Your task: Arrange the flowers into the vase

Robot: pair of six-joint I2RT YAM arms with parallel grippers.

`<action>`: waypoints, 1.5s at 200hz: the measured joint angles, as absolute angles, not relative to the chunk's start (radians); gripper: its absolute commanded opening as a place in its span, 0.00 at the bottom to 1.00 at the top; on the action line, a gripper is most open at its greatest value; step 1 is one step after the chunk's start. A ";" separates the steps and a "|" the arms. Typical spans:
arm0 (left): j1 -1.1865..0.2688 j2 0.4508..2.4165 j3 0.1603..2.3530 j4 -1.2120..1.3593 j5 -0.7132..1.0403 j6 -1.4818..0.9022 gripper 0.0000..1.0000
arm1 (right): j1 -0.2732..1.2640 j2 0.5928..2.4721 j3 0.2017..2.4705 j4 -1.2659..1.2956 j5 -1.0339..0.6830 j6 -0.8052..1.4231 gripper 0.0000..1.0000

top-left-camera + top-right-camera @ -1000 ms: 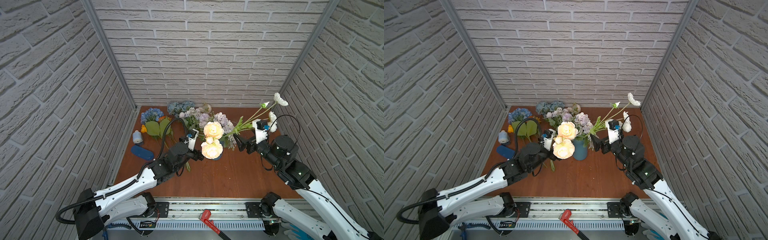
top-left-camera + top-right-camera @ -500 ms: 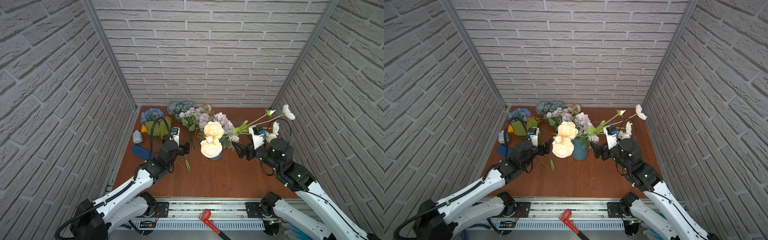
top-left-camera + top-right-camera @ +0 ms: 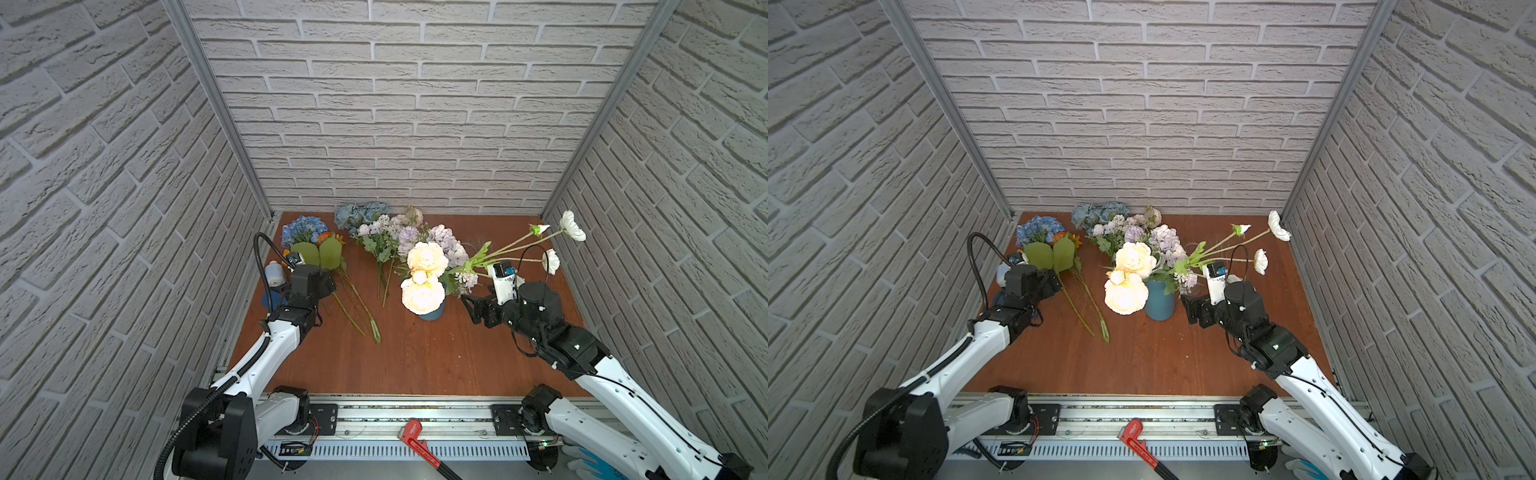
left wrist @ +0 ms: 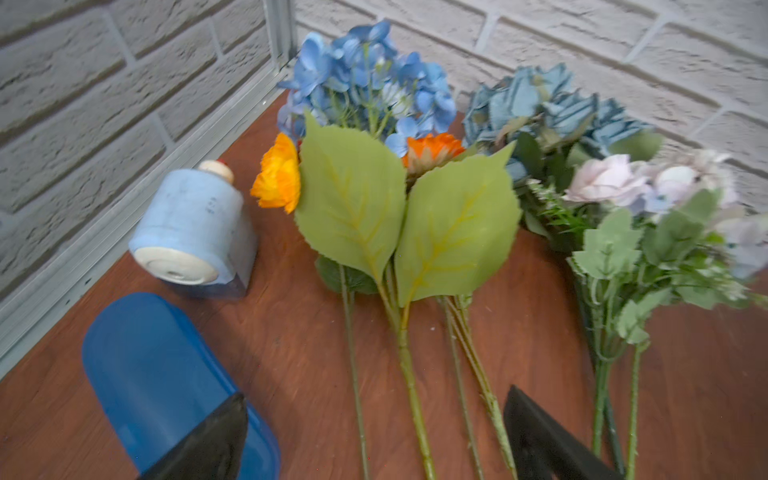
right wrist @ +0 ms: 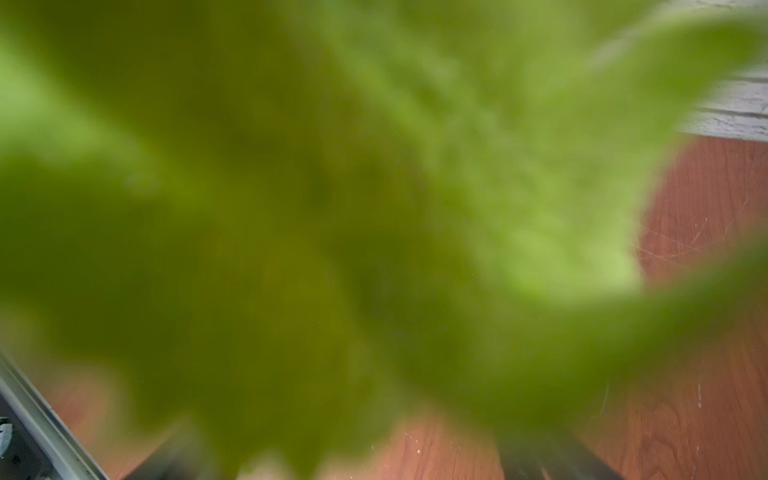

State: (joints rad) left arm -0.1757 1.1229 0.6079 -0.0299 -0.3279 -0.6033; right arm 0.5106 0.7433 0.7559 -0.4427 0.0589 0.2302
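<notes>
Blue vase (image 3: 1160,301) mid-worktop (image 3: 1142,365) holds cream roses (image 3: 1126,293) and white buds (image 3: 1279,226); loose flowers (image 3: 316,249) lie far left, left hand (image 4: 376,395) open over their stems, right hand (image 3: 1192,309) open just right of the vase.

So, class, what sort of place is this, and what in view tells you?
Probably a robot test cell rather than a real room: brick-pattern wall panels box in a small wooden tabletop, and a left arm and right arm are mounted on a metal rail at its front edge.
</notes>
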 measured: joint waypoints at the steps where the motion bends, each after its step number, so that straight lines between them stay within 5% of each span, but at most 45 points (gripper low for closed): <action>1: -0.173 1.127 0.608 -0.031 -0.327 -0.606 0.92 | 0.511 0.743 0.756 -0.442 0.060 0.230 0.89; 36: -0.163 1.241 0.633 -0.030 -0.271 -0.668 0.78 | 0.511 0.743 0.753 -0.423 0.067 0.233 0.87; 91: -0.205 1.453 0.736 -0.004 -0.221 -0.719 0.68 | 0.511 0.758 0.808 -0.433 0.024 0.231 0.86; 300: -0.182 1.692 0.787 0.042 -0.347 -0.805 0.62 | 0.511 0.776 0.883 -0.404 -0.098 0.220 0.85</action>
